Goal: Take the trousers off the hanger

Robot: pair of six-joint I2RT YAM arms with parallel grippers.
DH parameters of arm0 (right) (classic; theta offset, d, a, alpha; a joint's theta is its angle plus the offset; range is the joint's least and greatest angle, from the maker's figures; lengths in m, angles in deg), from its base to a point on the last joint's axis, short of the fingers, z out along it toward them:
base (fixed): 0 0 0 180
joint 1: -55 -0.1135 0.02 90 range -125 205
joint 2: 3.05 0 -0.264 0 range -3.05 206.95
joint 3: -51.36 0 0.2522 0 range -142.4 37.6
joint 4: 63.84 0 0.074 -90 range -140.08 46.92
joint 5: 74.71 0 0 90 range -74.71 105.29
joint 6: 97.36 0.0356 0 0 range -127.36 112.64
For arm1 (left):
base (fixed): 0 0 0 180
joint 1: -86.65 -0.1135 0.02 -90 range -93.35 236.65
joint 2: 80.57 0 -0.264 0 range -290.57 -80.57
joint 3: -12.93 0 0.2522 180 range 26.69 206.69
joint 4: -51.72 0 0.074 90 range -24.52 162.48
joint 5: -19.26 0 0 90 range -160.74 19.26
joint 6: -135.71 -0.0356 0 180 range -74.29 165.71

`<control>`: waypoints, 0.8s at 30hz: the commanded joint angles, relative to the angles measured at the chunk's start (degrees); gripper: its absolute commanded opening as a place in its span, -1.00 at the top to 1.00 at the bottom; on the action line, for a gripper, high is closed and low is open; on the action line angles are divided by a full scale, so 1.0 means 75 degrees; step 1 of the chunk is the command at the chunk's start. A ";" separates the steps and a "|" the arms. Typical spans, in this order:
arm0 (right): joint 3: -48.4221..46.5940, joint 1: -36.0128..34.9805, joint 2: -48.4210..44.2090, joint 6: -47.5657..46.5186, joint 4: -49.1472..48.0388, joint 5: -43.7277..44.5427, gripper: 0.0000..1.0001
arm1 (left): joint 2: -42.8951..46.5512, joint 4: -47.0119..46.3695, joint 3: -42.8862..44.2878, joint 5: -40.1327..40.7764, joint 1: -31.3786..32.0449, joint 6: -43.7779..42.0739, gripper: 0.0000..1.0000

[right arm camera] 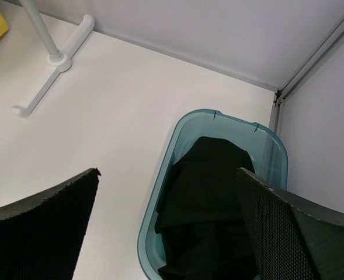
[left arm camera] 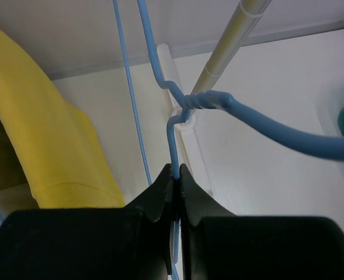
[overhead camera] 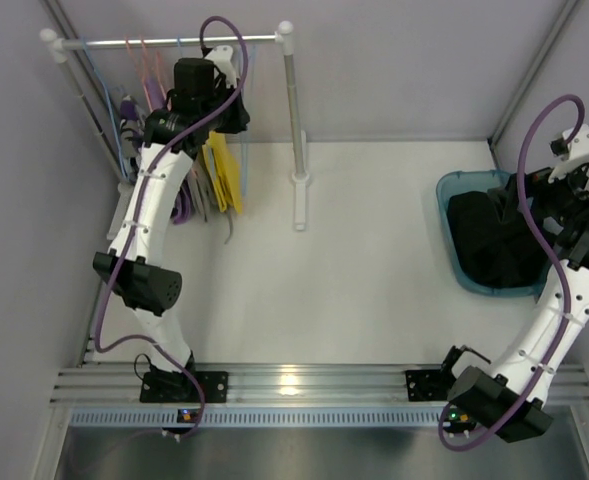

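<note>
Left hand clamped on light-blue wire hanger at clothes rail, far-left corner of worktop; black trousers in teal tub at right edge, directly beneath right hand, fingers apart; right arm nearer.

yellow garment hangs on rack | teal bin far right

Smooth, glossy coated wire on hanger; matt black cloth for trousers; translucent glossy plastic bin; matt yellow cloth garment.
</note>
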 commanded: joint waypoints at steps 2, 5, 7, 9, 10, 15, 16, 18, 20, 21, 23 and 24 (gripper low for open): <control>-0.0061 0.0013 -0.0032 0.0480 -0.0170 -0.0328 -0.99 | -0.0289 -0.1331 0.0704 -0.0052 -0.0089 0.0212 1.00; 0.0114 0.0013 -0.0161 0.0481 -0.0217 -0.0316 -0.99 | -0.0489 -0.1917 0.0716 0.0088 -0.0160 0.0353 1.00; 0.0220 0.0013 -0.0208 0.0457 -0.0228 -0.0316 -0.99 | -0.0618 -0.2257 0.0716 0.0158 -0.0218 0.0458 1.00; 0.0279 0.0013 -0.0208 0.0469 -0.0263 -0.0328 -0.99 | -0.0804 -0.2445 0.0728 0.0241 -0.0253 0.0506 1.00; 0.0279 0.0013 -0.0197 0.0492 -0.0264 -0.0339 -0.99 | -0.0840 -0.2585 0.0728 0.0264 -0.0277 0.0529 1.00; 0.0291 0.0013 -0.0138 0.0609 -0.0310 -0.0374 -0.99 | -0.1261 -0.2926 0.0740 0.0253 -0.0441 0.0635 1.00; 0.0303 0.0013 -0.0115 0.0633 -0.0322 -0.0386 -0.99 | -0.1309 -0.3007 0.0751 0.0276 -0.0499 0.0658 1.00; 0.0350 0.0013 -0.0115 0.0645 -0.0334 -0.0386 -0.99 | -0.1472 -0.3055 0.0775 0.0288 -0.0535 0.0693 1.00; 0.0361 0.0013 -0.0103 0.0621 -0.0322 -0.0363 -0.99 | -0.1590 -0.3067 0.0810 0.0311 -0.0535 0.0647 1.00; 0.0373 0.0013 -0.0103 0.0621 -0.0322 -0.0363 -0.99 | -0.1637 -0.3055 0.0810 0.0311 -0.0546 0.0635 1.00; 0.0385 0.0013 -0.0103 0.0621 -0.0299 -0.0363 -0.99 | -0.1719 -0.3008 0.0810 0.0358 -0.0547 0.0611 0.98; 0.0385 0.0013 -0.0091 0.0621 -0.0287 -0.0374 -0.99 | -0.1743 -0.2985 0.0810 0.0381 -0.0558 0.0611 0.97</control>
